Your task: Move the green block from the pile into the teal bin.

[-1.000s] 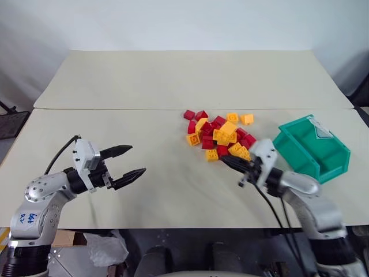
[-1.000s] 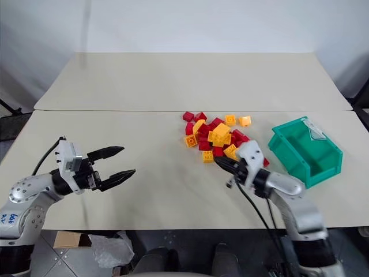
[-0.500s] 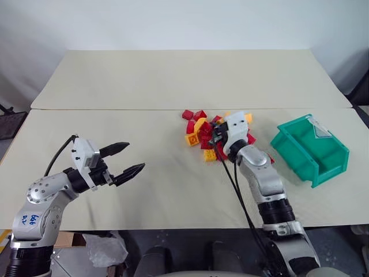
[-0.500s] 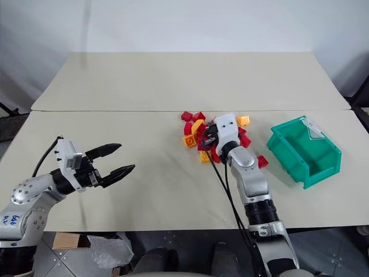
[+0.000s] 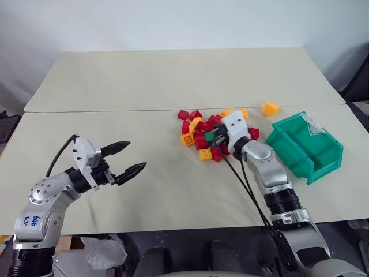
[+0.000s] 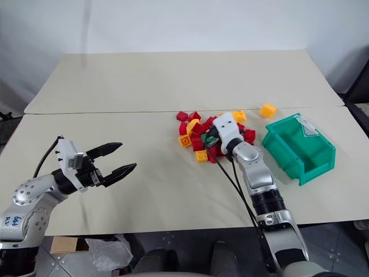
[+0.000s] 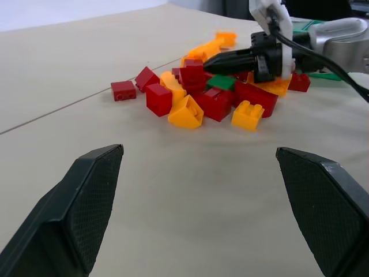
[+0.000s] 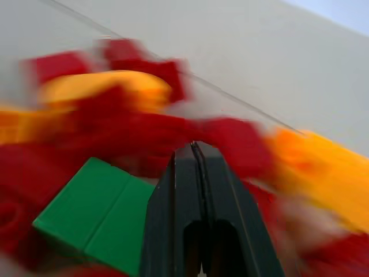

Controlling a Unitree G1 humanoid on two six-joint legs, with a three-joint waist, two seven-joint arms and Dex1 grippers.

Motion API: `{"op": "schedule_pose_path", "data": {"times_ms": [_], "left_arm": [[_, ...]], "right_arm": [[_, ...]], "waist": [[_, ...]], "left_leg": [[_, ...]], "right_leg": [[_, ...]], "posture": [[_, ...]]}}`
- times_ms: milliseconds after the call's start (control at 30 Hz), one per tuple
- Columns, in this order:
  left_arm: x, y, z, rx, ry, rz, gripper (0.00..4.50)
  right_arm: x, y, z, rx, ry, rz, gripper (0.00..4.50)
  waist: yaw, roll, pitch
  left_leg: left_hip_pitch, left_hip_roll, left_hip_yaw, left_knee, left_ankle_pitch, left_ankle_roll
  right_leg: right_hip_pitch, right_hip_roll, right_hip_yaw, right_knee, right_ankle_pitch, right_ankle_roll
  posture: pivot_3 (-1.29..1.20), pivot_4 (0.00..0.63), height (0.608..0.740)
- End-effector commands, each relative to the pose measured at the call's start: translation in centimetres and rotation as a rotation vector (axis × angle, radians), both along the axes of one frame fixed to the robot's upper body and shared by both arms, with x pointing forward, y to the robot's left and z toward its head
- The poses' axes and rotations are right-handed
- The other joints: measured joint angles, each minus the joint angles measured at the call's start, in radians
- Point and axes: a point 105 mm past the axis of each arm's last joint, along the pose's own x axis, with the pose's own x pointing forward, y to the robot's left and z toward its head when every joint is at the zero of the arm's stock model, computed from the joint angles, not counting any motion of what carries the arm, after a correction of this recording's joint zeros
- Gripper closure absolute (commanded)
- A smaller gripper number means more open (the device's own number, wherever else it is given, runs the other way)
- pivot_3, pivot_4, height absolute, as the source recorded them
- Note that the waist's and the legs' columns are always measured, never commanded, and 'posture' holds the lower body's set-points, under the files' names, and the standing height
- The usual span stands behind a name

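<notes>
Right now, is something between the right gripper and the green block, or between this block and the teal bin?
Nothing separates the shut right gripper from the green block; its tips sit just above it. Toward the teal bin, red bricks of the pile and the robot's own right arm stand in the way.

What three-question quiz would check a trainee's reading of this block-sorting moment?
1. True or false: the right gripper is shut and holds nothing.
2. Where is the green block? A) in the teal bin; B) in the pile; C) in the left gripper.
3. Fill in: the left gripper's fingers are ____.

Key: 1 true. 2 B; it lies among the bricks beside the right gripper's closed tips. 3 open.
</notes>
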Motion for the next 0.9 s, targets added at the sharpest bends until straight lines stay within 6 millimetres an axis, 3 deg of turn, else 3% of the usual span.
{"op": "schedule_pose_path", "data": {"times_ms": [33, 167, 267, 367, 433, 500, 600, 700, 900], "left_arm": [[-0.7, 0.2, 0.9, 0.009, -0.037, 0.007, 0.00], [-1.0, 0.4, 0.9, 0.011, -0.034, 0.022, 0.00], [-1.1, 0.4, 0.9, 0.008, -0.033, 0.029, 0.00], [-1.1, 0.6, 0.9, 0.008, -0.032, 0.039, 0.00], [-1.1, 0.7, 0.8, 0.017, -0.028, 0.039, 0.00], [-1.0, 0.9, 0.8, 0.024, -0.028, 0.039, 0.00], [-0.9, 1.3, 0.6, 0.048, -0.025, 0.037, 0.00], [-0.8, 1.7, 0.5, 0.051, -0.024, 0.043, 0.00], [-0.5, 3.0, 0.2, 0.082, -0.034, 0.078, 0.00]], "right_arm": [[-2.6, 2.7, -0.6, -0.023, 0.047, 0.185, 4.48], [-3.3, 2.0, 0.0, -0.025, 0.016, 0.191, 4.48], [-3.4, 0.2, 1.3, -0.012, -0.056, 0.177, 4.48], [-4.1, -2.9, 3.8, 0.045, -0.170, 0.189, 4.48], [-4.5, -6.7, 6.0, 0.121, -0.234, 0.165, 4.48], [-5.5, -9.4, 6.8, 0.170, -0.211, 0.178, 4.48], [-7.9, -11.7, 6.8, 0.187, -0.149, 0.249, 4.48], [-9.3, -12.6, 6.3, 0.179, -0.095, 0.259, 3.91], [-11.3, -14.7, 4.7, 0.107, -0.062, 0.213, 1.96]], "waist": [[0.000, 0.000, 0.000], [0.008, 0.000, 0.000], [0.013, 0.000, 0.000], [0.016, 0.000, 0.000], [0.017, 0.000, 0.000], [0.018, 0.000, 0.000], [0.026, 0.000, 0.000], [0.027, 0.000, 0.000], [0.037, 0.000, 0.000]], "left_leg": [[0.000, 0.000, 0.000, 0.000, 0.000, 0.000], [0.000, 0.000, 0.000, 0.000, 0.000, 0.000], [0.000, 0.000, 0.000, 0.000, 0.000, 0.000], [-0.001, -0.002, 0.000, 0.000, 0.000, 0.000], [-0.001, -0.002, 0.000, 0.000, 0.000, 0.001], [-0.001, -0.002, 0.000, 0.000, -0.001, 0.001], [0.001, 0.000, 0.000, -0.001, -0.001, 0.001], [0.001, 0.001, 0.001, -0.001, -0.001, 0.000], [0.002, 0.000, 0.002, 0.001, -0.001, 0.001]], "right_leg": [[0.000, 0.000, 0.000, 0.000, 0.000, 0.000], [0.000, -0.001, 0.000, 0.000, 0.000, 0.000], [0.000, -0.001, 0.000, 0.000, 0.000, 0.000], [0.000, -0.002, 0.000, -0.002, 0.000, 0.000], [0.001, -0.002, 0.000, -0.002, 0.000, 0.000], [0.001, -0.002, 0.000, -0.003, 0.000, 0.000], [0.004, 0.000, -0.002, -0.004, 0.000, 0.000], [0.004, 0.001, -0.002, -0.006, 0.000, 0.000], [0.005, 0.000, -0.001, -0.006, 0.000, 0.000]], "posture": [[0.00, 0.150, 0.740], [0.00, 0.150, 0.740], [0.00, 0.150, 0.740], [0.00, 0.150, 0.740], [0.00, 0.150, 0.740], [0.00, 0.150, 0.740], [0.00, 0.150, 0.740], [0.00, 0.150, 0.740], [0.00, 0.150, 0.740]]}}
